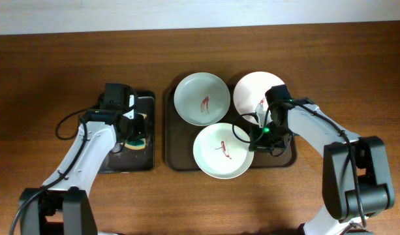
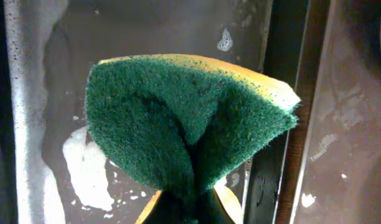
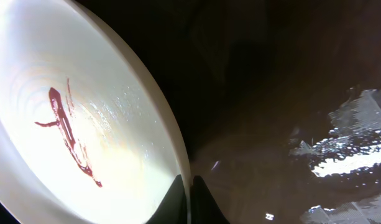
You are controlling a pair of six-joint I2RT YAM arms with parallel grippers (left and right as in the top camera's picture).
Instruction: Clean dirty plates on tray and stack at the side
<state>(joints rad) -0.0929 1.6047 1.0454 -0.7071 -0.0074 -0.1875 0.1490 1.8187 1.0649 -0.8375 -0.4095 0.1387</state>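
Observation:
Three plates lie on the dark brown tray, each with a red smear: a pale green one, a pinkish one and a white one at the front. My right gripper is shut on the right rim of the white plate. In the right wrist view the thin rim sits between the fingertips, with the smeared plate to the left and the tray floor to the right. My left gripper is shut on a folded green and yellow sponge over the black tray; its fingers are mostly hidden.
The small black tray lies left of the brown tray, wet and with white foam patches. A narrow strip of wooden table separates the two trays. Bare wooden table lies to the right of the brown tray and along the front.

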